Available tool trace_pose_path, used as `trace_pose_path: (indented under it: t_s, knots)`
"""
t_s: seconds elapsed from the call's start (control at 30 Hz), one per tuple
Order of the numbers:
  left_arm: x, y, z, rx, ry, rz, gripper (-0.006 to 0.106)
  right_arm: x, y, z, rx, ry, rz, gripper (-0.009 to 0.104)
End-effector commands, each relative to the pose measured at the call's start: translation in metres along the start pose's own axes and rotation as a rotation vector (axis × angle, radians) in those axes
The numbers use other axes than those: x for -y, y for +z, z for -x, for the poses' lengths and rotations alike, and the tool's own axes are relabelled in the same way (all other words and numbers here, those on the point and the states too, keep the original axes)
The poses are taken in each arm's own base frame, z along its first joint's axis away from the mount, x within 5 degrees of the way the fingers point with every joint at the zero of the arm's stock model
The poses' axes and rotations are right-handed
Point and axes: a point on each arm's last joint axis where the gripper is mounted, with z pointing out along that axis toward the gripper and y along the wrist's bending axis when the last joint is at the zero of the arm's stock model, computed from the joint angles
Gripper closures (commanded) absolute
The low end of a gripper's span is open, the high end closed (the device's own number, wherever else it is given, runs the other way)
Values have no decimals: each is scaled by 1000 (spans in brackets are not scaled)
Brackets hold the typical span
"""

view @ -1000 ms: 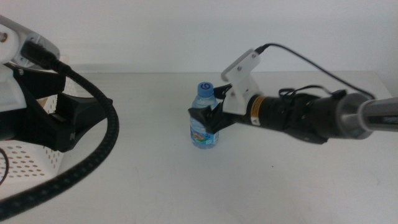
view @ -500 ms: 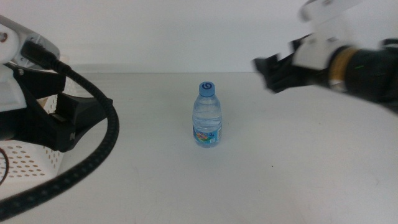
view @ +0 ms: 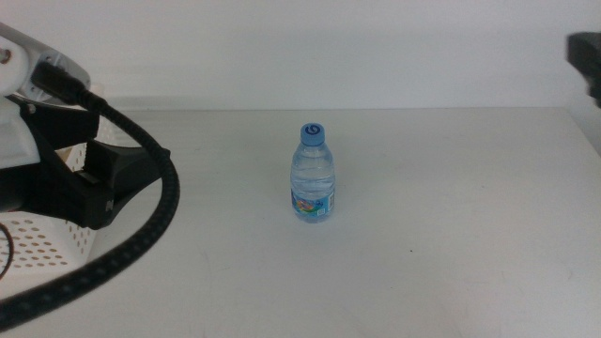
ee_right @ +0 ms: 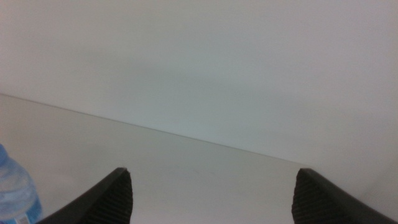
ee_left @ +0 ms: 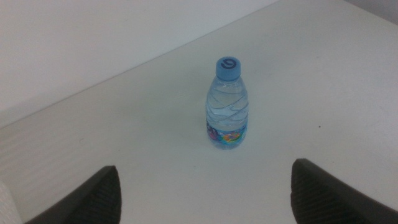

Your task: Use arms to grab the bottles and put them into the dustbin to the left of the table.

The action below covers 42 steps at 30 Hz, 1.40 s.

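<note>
Right end effector (ee_right: 211,193) lets go and pulls away, open, empty; bottle (view: 314,173) stands ahead of open left end effector (ee_left: 205,193), which must reach and grasp it.

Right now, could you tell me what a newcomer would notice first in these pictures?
A small water bottle with a blue cap stands upright, alone, mid-table. The left arm with its thick black cable looms at the left, above the white dustbin. Both grippers, left and right, are open and empty.

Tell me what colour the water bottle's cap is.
Blue. The cap of the water bottle shows best in the left wrist view.
</note>
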Motion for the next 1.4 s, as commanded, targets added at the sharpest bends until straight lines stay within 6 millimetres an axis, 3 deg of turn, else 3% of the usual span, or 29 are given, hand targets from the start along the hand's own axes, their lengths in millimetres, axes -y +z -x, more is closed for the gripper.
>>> trace_pose_path:
  t_s: [0.0, 0.2, 0.4, 0.57, 0.77, 1.07, 1.27, 1.37]
  knots:
    - [-1, -6, 14, 90, -20, 22, 10, 9, -19, 8, 67, -28, -20, 28]
    - [-1, -6, 14, 90, -20, 22, 10, 18, -43, -19, 69, -21, -29, 28]
    - [-1, -6, 14, 90, -20, 22, 10, 11, -62, -55, 100, 48, 111, 30]
    - [-1, -6, 14, 90, -20, 22, 10, 16, -58, -82, 162, 127, 83, 37]
    - [-1, -6, 14, 90, -20, 22, 10, 27, -55, -112, 298, 197, -36, 38]
    - [-1, -6, 14, 90, -20, 22, 10, 23, -54, -136, 293, 207, -30, 38]
    - [-1, -6, 14, 90, -20, 22, 10, 23, -54, -137, 284, 208, -31, 38]
    - [-1, -6, 14, 90, -20, 22, 10, 24, -58, -123, 311, 235, -18, 38]
